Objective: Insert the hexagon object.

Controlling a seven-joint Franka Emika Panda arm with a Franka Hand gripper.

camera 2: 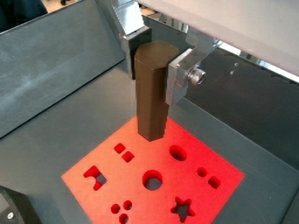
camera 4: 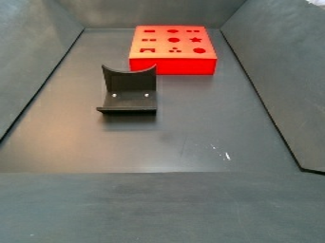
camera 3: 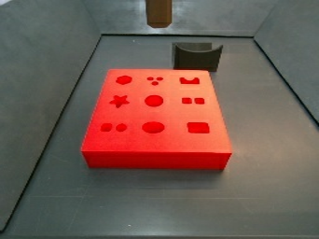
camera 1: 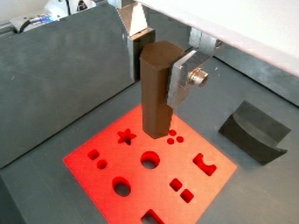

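Observation:
My gripper [camera 1: 159, 65] is shut on the hexagon object [camera 1: 156, 96], a long brown peg, which hangs upright between the silver fingers [camera 1: 183, 77]. Both wrist views show it, and the peg [camera 2: 151, 96] is held high above the red block [camera 2: 155, 159]. In a wrist view its lower end lies over the block's edge near the star hole [camera 1: 126, 136] and the three small dots [camera 1: 176, 137]. In a side view only the peg's lower end [camera 3: 159, 11] shows, above and behind the red block [camera 3: 176, 113]. The gripper is out of the other side view.
A dark grey curved-top block [camera 3: 197, 56] stands on the floor beyond the red block, also seen in a side view [camera 4: 127, 90] and a wrist view [camera 1: 254, 131]. Grey sloping walls [camera 3: 50, 103] enclose the floor. The red block [camera 4: 178, 66] has several shaped holes.

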